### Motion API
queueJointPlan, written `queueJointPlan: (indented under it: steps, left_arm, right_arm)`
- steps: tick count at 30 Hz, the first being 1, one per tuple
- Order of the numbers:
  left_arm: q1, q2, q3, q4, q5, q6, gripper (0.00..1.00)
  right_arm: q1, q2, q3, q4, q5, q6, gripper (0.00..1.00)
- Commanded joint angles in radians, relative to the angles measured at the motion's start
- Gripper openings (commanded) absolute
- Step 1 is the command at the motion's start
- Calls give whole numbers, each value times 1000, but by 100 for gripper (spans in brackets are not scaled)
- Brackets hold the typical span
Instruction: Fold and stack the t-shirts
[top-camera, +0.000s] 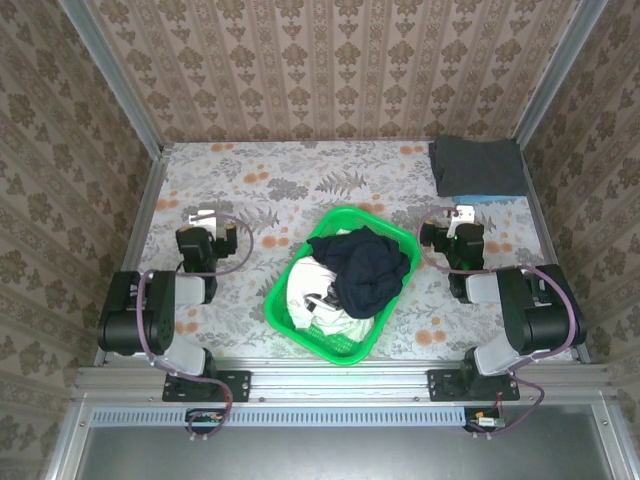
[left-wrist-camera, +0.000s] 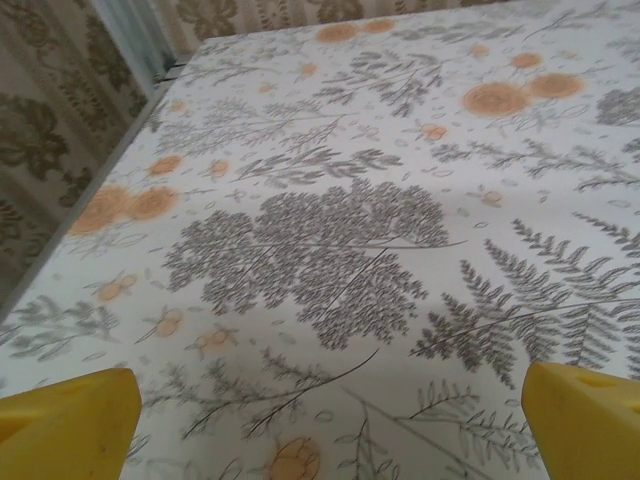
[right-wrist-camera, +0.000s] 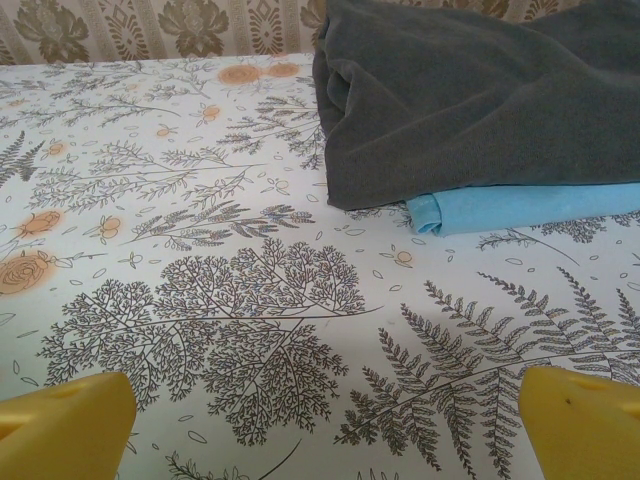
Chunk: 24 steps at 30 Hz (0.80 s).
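A crumpled dark navy t-shirt (top-camera: 372, 268) lies on top of white t-shirts (top-camera: 310, 300) inside the green basket (top-camera: 283, 291) at the table's middle. A folded dark grey t-shirt (top-camera: 476, 164) rests on a folded light blue t-shirt (top-camera: 480, 195) at the back right; the right wrist view shows the grey one (right-wrist-camera: 480, 95) over the blue one (right-wrist-camera: 530, 208). My left gripper (top-camera: 207, 216) is open over bare tablecloth, left of the basket, its yellow fingertips (left-wrist-camera: 70, 425) wide apart. Short of the folded stack, my right gripper (top-camera: 462, 214) is open, holding nothing.
The floral tablecloth (top-camera: 290, 185) covers the table. Patterned walls with metal posts (top-camera: 110, 75) close in the left, back and right sides. The basket stands between the two arms.
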<state>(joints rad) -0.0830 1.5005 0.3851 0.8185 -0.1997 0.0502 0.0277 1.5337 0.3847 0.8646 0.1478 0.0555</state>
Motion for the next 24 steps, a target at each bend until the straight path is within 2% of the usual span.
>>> queueJointPlan:
  steps: [1,2,4,6,8,10,11,12,13,14,15,16,19,24]
  left_arm:
    - [-67,-170,67,-181,-216,24,100]
    - [-76,-229,109,-302,-247,-15,100]
    - [-66,-313,203,-550,-237,-167,100]
    - [-54,-385,293,-814,-167,-303,100]
    - [-41,-435,327,-952,-135,-425,100]
    - [11,-491,306,-984,44,-484,100]
    - [20,-515,293,-983,175,-484,100]
    - [0,-530,296,-1007,238,-470,100]
    - [-42,-540,308,-1046,234,-457,100]
    - [-113,-543,332,-1120,185,-442,100]
    - [-192,-541,357,-1186,135,-423,100]
    - [-259,-535,375,-1235,102,-413,100]
    - [-434,-507,421,-1338,48,-414,100]
    - [-545,-506,448,-1495,-51,-500,100]
  right_arm:
    - [-4,-6,14,4,-21,-4,100]
    - [-4,-2,19,0,-20,-3,100]
    - [-5,-13,32,-24,-29,-4,100]
    - [4,-82,82,-165,-36,-22,100]
    - [34,-225,161,-408,8,-6,100]
    - [34,-354,278,-685,95,260,100]
    - [34,-403,346,-863,141,425,100]
    - [26,-437,387,-987,151,513,100]
    - [12,-457,395,-1009,92,506,100]
    - [-4,-472,390,-994,-83,458,100]
    - [-6,-484,397,-1013,-176,441,100]
    - [4,-495,406,-1059,-206,450,100]
    - [88,-538,413,-1179,-212,464,100]
    - [230,-611,359,-1252,-193,528,100]
